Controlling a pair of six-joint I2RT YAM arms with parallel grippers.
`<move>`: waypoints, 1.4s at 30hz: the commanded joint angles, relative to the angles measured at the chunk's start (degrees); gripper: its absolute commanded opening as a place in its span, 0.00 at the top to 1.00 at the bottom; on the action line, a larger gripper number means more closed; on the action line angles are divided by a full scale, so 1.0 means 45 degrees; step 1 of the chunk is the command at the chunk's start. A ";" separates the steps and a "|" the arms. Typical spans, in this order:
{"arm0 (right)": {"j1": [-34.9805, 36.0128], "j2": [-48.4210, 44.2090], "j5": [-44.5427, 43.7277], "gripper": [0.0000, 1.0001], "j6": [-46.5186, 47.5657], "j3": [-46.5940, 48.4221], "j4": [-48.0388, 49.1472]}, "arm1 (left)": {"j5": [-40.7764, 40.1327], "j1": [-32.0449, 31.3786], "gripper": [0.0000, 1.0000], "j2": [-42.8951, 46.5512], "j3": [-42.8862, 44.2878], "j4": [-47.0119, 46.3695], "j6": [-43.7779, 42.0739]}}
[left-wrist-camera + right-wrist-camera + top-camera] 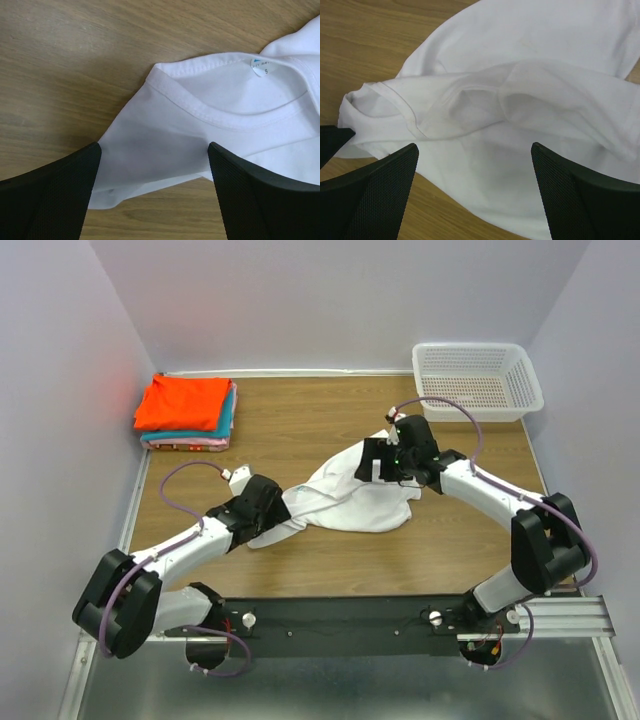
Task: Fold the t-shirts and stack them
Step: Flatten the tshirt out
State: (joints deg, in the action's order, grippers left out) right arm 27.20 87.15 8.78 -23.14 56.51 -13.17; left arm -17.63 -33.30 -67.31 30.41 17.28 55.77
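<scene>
Left gripper (pixel 283 512) is down and closing on, and right gripper (pixel 376 465) hovers released over, the crumpled white t-shirt (pixel 350 502) on the table (pixel 300 420); I'd regrasp to flatten it

A white shirt (pixel 350 502) lies crumpled and unfolded near the middle of the table (pixel 300 420), stretched on a slant from near-left to far-right, its ribbed collar open with a small label inside. In the far left corner sits a neat stack of folded shirts: an orange-red one (pixel 185 402) on top, a teal one (pixel 232 412) under it, a pink one (pixel 185 445) at the bottom.
</scene>
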 commanded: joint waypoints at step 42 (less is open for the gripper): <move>0.1280 -0.2231 -0.4764 0.99 0.0511 0.3300 0.0134 | -0.2099 0.0603 1.00 0.1615 0.5641 0.0672 -0.2353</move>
State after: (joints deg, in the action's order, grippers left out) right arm 32.58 84.77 -10.87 -23.27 68.01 -13.23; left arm -23.35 -30.48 -64.66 50.83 19.31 47.83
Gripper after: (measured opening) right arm 0.008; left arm 0.015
